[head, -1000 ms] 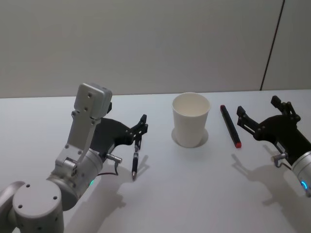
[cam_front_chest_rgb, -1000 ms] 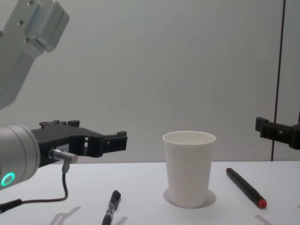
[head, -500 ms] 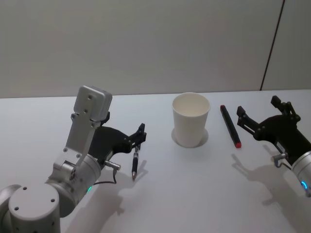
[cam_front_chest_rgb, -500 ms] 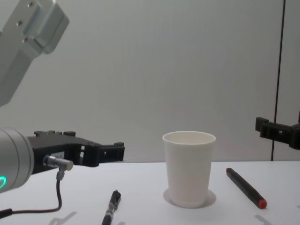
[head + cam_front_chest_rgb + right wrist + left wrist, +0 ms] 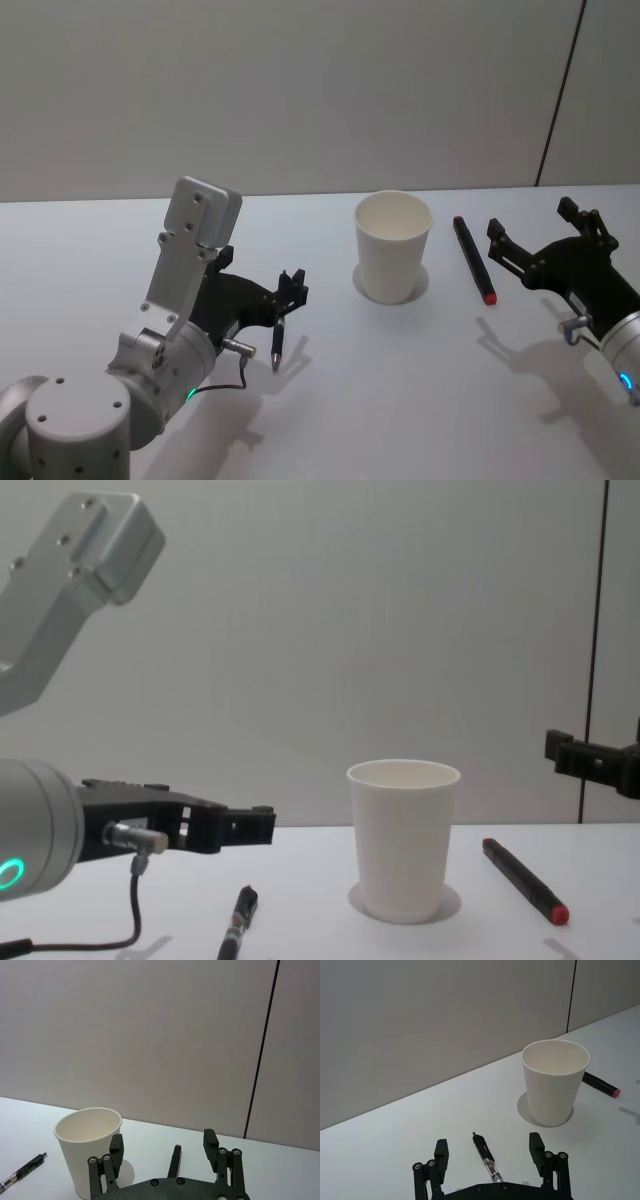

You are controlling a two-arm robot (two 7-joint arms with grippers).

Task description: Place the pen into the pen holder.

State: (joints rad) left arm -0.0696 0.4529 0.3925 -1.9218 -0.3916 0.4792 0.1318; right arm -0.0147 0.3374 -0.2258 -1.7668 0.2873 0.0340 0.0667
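Observation:
The white paper cup that serves as pen holder stands upright mid-table. A black and clear pen lies on the table to its left. My left gripper hovers open just above that pen, a finger on either side of it, not touching. A black pen with a red end lies right of the cup. Beside this second pen my right gripper is held open above the table, nothing in it.
The white table runs back to a grey wall. Open table surface lies in front of the cup and between the two arms.
My left gripper has lowered toward the black and clear pen and closed in over it. The right arm, the cup and both pens have stayed put.

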